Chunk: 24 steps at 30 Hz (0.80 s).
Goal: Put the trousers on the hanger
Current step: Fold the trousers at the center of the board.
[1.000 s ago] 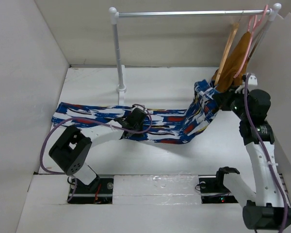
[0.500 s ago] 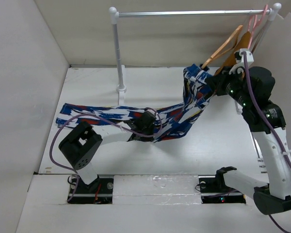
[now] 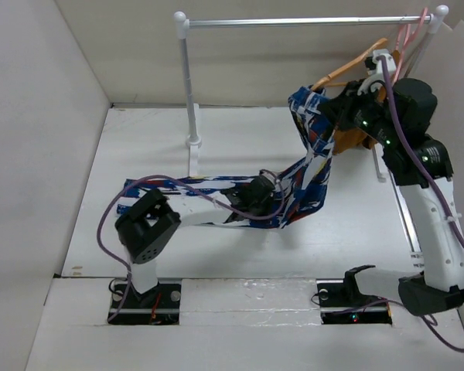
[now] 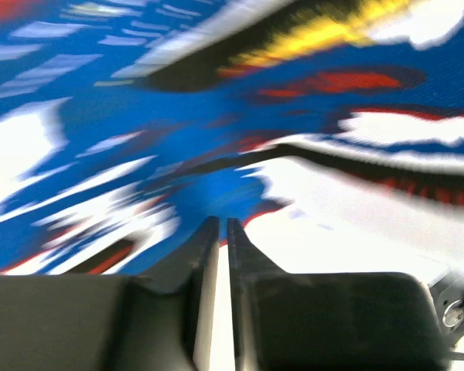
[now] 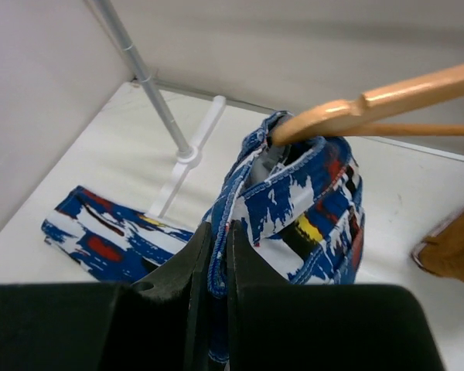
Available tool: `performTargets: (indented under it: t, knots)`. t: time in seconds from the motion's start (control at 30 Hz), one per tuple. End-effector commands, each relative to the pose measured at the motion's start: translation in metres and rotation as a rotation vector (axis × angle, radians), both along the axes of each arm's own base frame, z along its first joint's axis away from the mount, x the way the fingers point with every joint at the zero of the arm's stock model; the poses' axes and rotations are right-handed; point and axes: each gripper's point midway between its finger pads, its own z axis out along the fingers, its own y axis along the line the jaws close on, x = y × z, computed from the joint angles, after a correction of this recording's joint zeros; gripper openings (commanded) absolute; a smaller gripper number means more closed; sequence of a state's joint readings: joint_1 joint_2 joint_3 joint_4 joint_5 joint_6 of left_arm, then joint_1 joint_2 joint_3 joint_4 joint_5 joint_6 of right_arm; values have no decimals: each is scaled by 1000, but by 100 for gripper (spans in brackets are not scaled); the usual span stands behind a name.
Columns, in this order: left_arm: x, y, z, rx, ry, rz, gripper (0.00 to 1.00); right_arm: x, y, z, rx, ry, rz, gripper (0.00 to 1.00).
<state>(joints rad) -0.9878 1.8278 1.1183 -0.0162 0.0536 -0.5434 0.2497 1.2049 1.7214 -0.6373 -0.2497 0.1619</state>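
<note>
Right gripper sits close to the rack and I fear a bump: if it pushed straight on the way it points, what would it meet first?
The trousers already pinched in the right gripper. Just past that bunched fabric is probably the wooden hanger tip, though depth is unclear.

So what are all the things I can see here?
trousers: one, blue with white, red, yellow and black streaks, waist lifted onto the hanger's end, legs trailing on the table
wooden hanger: one, light tan, on the rail at the right, one end poking into the trousers' waist
pink hanger: one, pink, on the rail's right end
brown garment: one, mustard brown, hanging far right
rail: one, silver bar on white posts, at the back
table: one, white
cables: two, purple, one along each arm
left gripper: one, black, shut on the trousers' leg
right gripper: one, black, shut on the trousers' waist
</note>
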Motion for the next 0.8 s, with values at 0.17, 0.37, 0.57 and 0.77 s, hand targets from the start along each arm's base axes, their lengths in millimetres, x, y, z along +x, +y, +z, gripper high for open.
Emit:
performTargets:
  t: [0.17, 0.37, 0.57, 0.77]
  knots:
    - [105, 224, 162, -119, -323, 677, 32, 21, 93, 55, 67, -196, 228, 0]
    - [132, 362, 317, -114, -645, 1092, 33, 25, 221, 33, 86, -150, 456, 0]
    - [103, 392, 442, -187, -889, 1196, 41, 1, 377, -29, 137, -84, 700, 0]
    - [81, 413, 482, -183, -987, 1272, 44, -44, 489, -125, 233, 86, 984, 92]
